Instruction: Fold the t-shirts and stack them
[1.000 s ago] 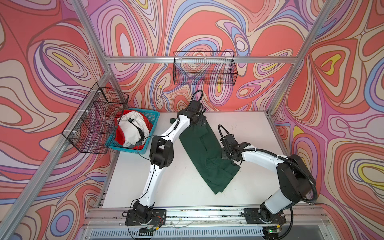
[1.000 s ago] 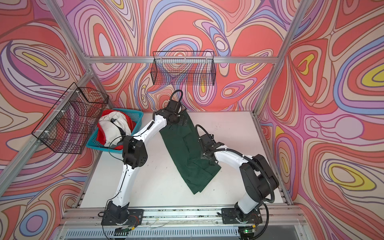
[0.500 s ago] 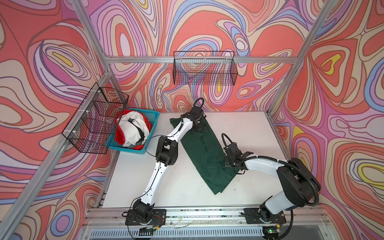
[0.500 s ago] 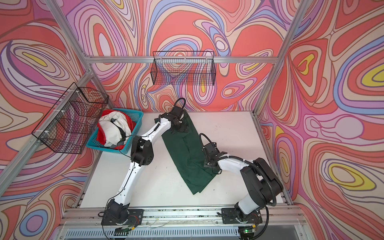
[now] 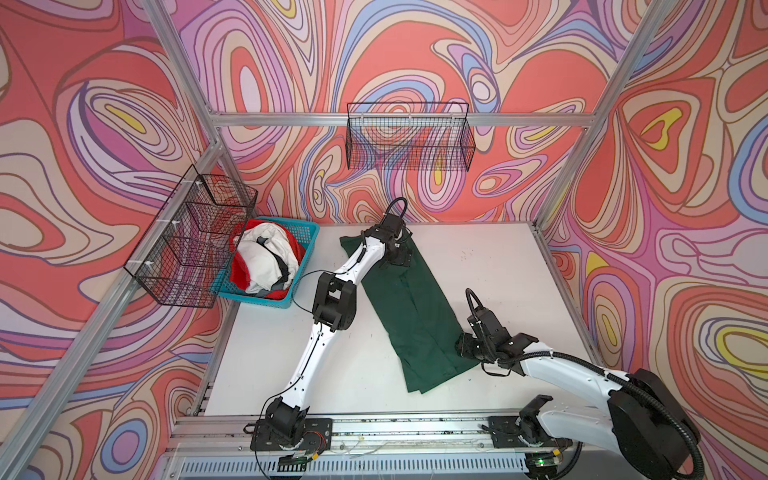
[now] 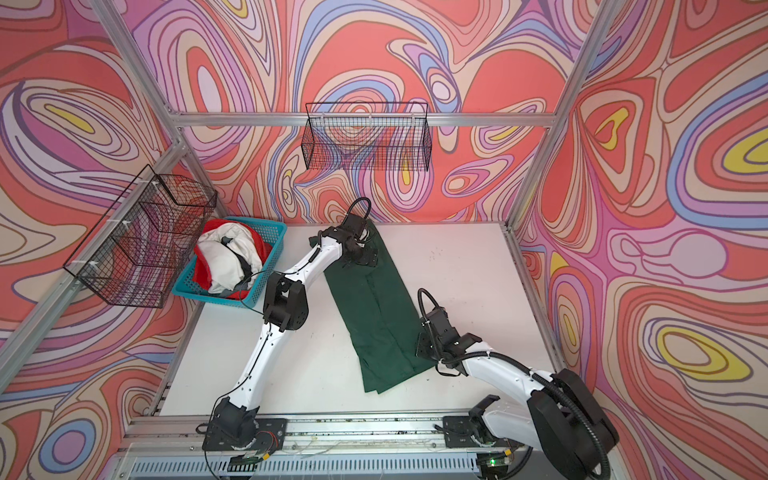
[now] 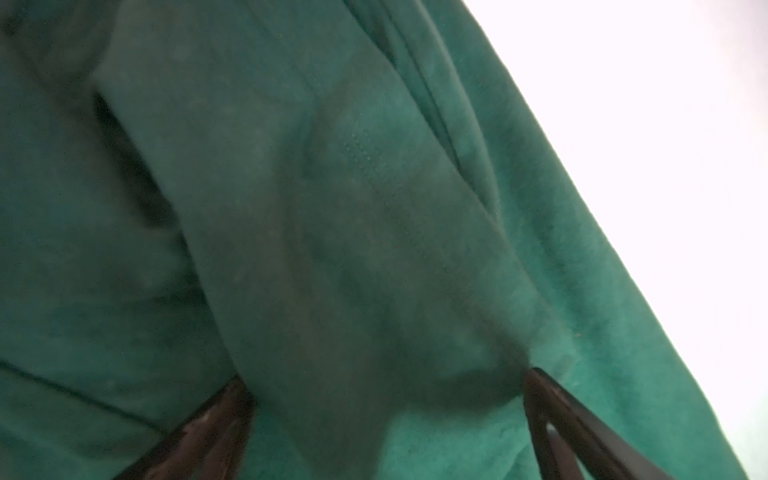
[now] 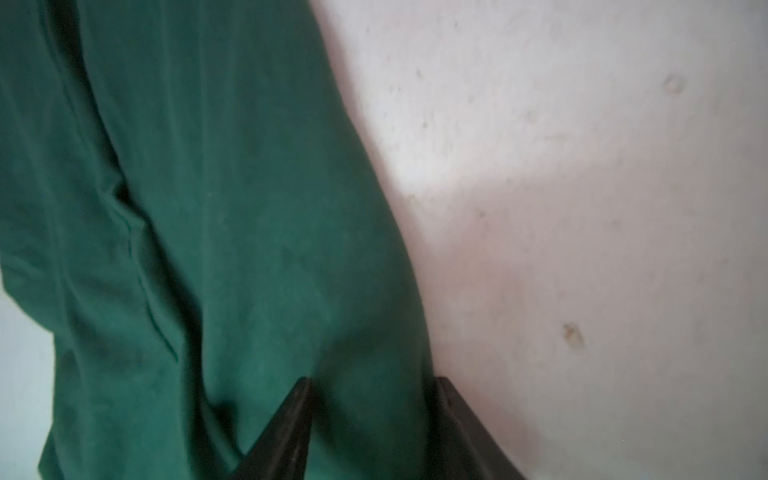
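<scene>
1. Dark green t-shirt (image 5: 415,316) lies on the counter (image 5: 498,266) as a long narrow strip, sides already folded in; crosswise folds not yet made.
2. Left pincer (image 7: 386,376) sits at the strip's far end, fingers spread wide on the cloth.
3. Right pincer (image 8: 374,380) is low at the near end, fingers partway apart astride the shirt's side edge; cannot tell if it grips.
4. White, red and grey shirts (image 5: 266,257) lie crumpled in the blue basket (image 5: 309,232). No stack visible; most work remains, by my reading.

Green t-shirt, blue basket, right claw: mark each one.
green t-shirt (image 5: 415,307), in a top view, middle of cloth.
blue basket (image 5: 311,245), in a top view, wall facing shirt.
right claw (image 8: 374,382), right wrist view, between its fingertips.
</scene>
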You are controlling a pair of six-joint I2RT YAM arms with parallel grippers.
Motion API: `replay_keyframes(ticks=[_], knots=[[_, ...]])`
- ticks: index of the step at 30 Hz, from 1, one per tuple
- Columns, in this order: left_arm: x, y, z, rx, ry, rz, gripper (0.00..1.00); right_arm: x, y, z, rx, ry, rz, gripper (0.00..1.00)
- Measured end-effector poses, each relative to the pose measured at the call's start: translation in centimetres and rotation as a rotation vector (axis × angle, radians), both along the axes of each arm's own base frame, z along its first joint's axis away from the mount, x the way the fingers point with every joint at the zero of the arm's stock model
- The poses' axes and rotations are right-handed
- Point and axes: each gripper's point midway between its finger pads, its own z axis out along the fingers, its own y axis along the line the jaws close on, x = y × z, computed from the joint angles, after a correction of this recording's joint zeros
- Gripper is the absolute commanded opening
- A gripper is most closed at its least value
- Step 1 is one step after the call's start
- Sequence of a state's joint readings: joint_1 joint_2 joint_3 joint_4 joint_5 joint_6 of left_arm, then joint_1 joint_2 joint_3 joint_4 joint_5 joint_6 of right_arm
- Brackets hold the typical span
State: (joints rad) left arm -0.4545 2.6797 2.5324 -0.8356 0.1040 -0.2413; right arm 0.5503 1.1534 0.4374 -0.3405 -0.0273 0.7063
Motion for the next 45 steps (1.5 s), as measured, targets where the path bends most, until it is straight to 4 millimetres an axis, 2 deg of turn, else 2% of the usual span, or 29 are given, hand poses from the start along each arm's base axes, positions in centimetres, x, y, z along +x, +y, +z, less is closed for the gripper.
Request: replay_keyframes(ticks=[7, 12, 20, 24, 28, 34, 36, 38, 41, 45], knots=[[0.0, -0.4, 0.1, -0.03, 0.003, -0.003, 1.0, -3.0, 1.9, -0.1, 0.053, 0.062, 0.091, 0.42], [-0.3, -0.9, 0.2, -0.034, -0.009, -0.026, 1.0, -4.7, 3.2, -0.2, 0.068, 0.083, 0.155, 0.43], [-1.2, -2.3, 0.5, -0.066, -0.003, -0.064, 1.0, -6.0, 4.3, -0.1, 0.107, 0.089, 0.192, 0.46], [-3.9, -1.8, 0.7, -0.049, 0.044, -0.07, 1.0, -6.5, 4.1, 0.2, 0.133, 0.085, 0.174, 0.6], [-7.4, -1.1, 2.8, -0.031, 0.032, -0.066, 1.0, -6.8, 3.9, 0.5, 0.151, 0.087, 0.158, 0.69], [-10.7, -1.1, 9.0, -0.073, -0.112, -0.046, 1.0, -7.0, 3.8, 0.5, 0.152, 0.096, 0.146, 0.66], [-12.1, 0.0, 10.9, -0.085, -0.163, -0.015, 1.0, -7.2, 3.5, 0.5, 0.147, 0.104, 0.142, 0.64], [-14.1, 1.5, 11.9, -0.082, -0.196, 0.017, 1.0, -7.5, 3.2, 0.4, 0.137, 0.113, 0.132, 0.62], [-17.8, 4.1, 12.4, -0.075, -0.219, 0.059, 1.0, -7.8, 2.4, 0.3, 0.115, 0.122, 0.113, 0.58], [-23.7, 6.2, 11.1, -0.047, -0.211, 0.077, 0.99, -8.1, 1.7, 0.1, 0.091, 0.128, 0.094, 0.54]])
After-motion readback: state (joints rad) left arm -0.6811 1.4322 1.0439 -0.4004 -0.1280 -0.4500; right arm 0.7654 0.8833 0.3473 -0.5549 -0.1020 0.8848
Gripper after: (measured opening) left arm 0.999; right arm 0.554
